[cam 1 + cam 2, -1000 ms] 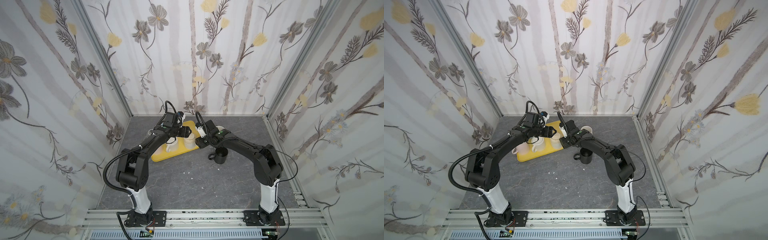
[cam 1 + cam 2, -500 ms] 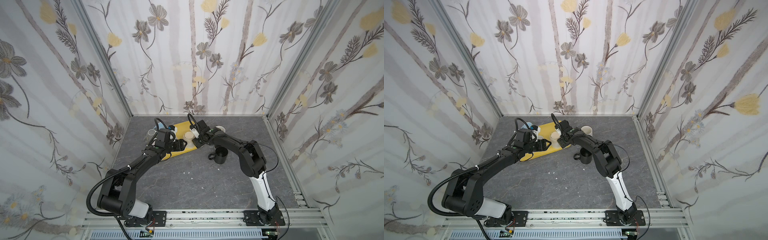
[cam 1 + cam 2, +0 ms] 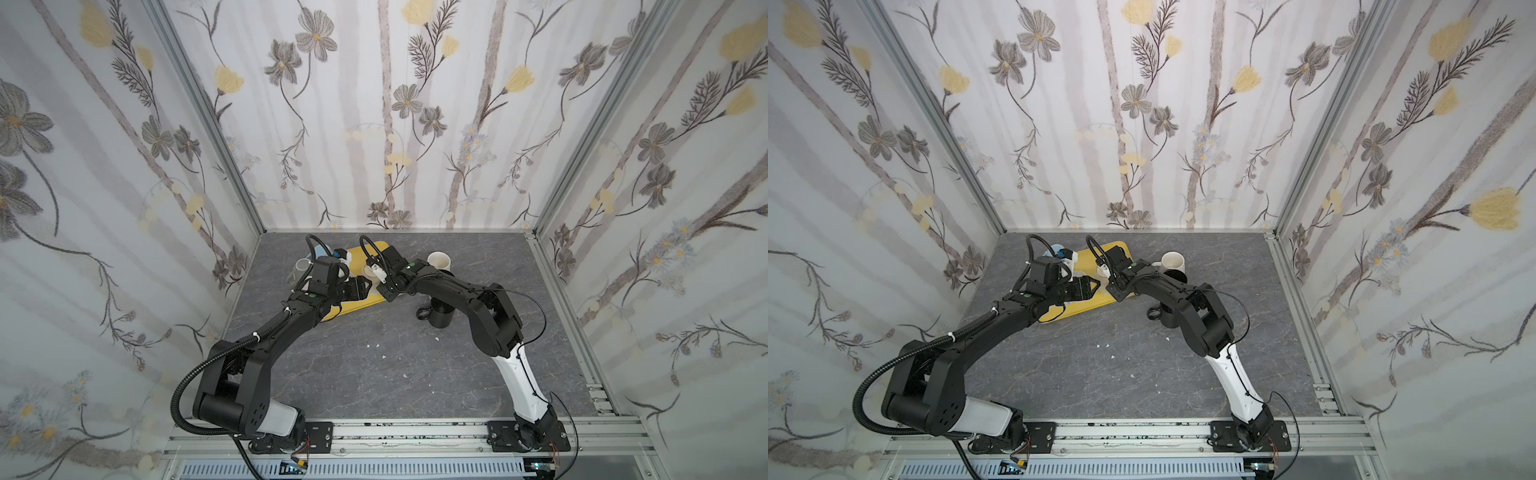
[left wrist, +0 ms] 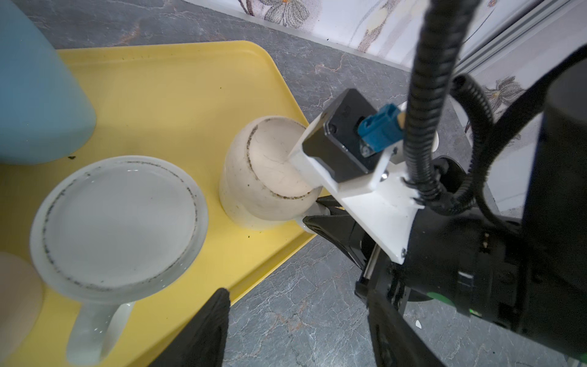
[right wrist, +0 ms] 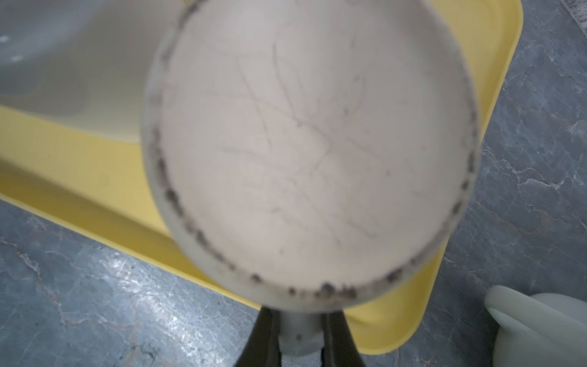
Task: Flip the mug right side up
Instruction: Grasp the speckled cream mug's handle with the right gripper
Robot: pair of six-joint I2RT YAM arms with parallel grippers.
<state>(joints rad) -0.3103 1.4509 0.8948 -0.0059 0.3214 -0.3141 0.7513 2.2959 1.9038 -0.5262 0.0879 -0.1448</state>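
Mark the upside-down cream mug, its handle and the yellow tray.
cream mug (image 4: 273, 165), left wrist view, on its upturned base.
mug handle (image 5: 298, 336), right wrist view, on its short visible stretch.
yellow tray (image 4: 178, 82), left wrist view, on its bare floor.

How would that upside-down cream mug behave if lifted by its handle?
Probably rigid and fairly heavy: the cream mug looks like thick ceramic. Held only by its handle in the right claw, it may swing or twist. Its crazed base hints it could chip if bumped.
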